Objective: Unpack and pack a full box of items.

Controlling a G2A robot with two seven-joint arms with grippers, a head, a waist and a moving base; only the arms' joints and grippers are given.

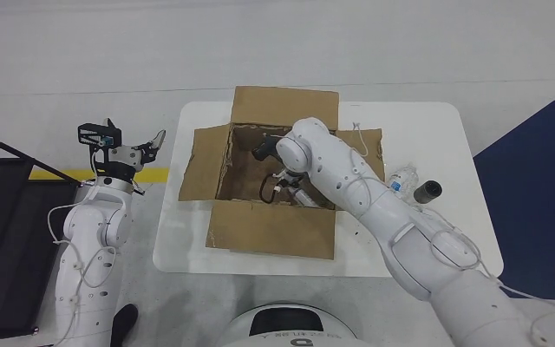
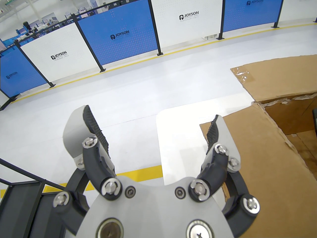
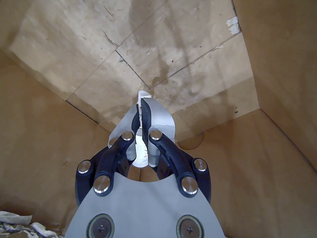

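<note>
Right gripper (image 3: pixel 143 115) low inside box (image 1: pixel 269 227) at desk (image 1: pixel 191 243) centre, pinching thin white item (image 3: pixel 145 95); box floor looks nearly bare. Dark cylinder (image 1: pixel 427 191) and clear plastic item (image 1: pixel 401 180) lie out at 3 o'clock. Left gripper (image 2: pixel 151 115) spread, off desk at 9 o'clock. Unpacking likely near done; repacking all left.

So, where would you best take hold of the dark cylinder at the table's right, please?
Probably across the round wall of the dark cylinder, from above: the clear bottle crowds its side facing the box. The right gripper, shut on a white item, is nearer.
</note>
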